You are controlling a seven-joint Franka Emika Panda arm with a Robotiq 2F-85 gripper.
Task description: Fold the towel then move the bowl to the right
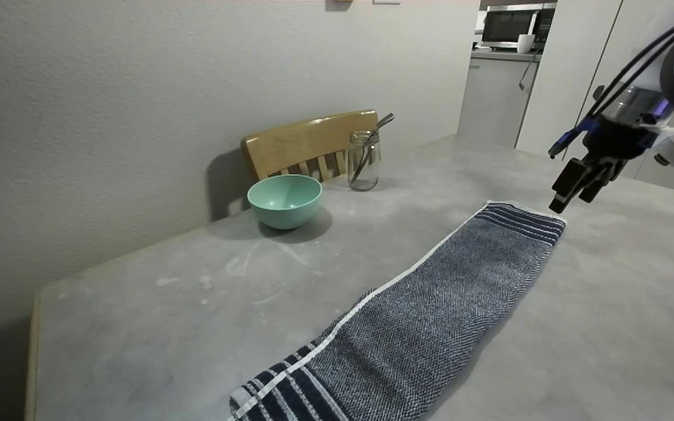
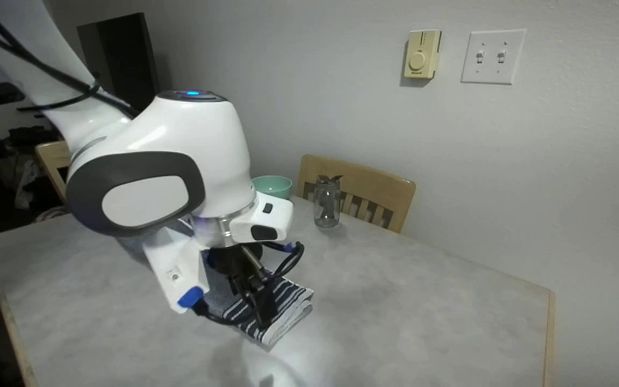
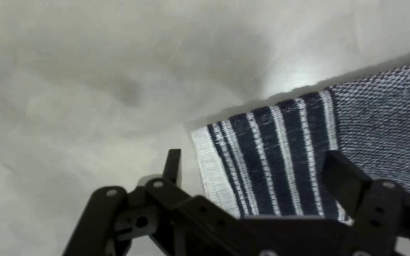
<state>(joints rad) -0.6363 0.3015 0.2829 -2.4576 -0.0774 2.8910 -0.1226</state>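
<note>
The grey towel (image 1: 430, 327) lies as a long narrow strip on the table, with navy and white stripes at its ends. Two layers show at its striped end (image 2: 293, 322) in an exterior view, so it looks doubled lengthwise. Above that end hangs my gripper (image 3: 254, 153), jaws wide apart and nothing held between them. In the wrist view one finger (image 3: 173, 165) is over bare table past the white hem, the other finger (image 3: 345, 181) over the striped cloth. The mint-green bowl (image 1: 284, 202) stands upright near the wall, away from the gripper; the arm partly hides it in an exterior view (image 2: 272, 185).
A glass jar (image 1: 363, 169) with utensils in it stands beside the bowl, close to a wooden chair back (image 1: 308, 140) at the table's edge. The wall (image 1: 138, 117) runs behind them. The grey table (image 2: 422, 322) has a wooden rim.
</note>
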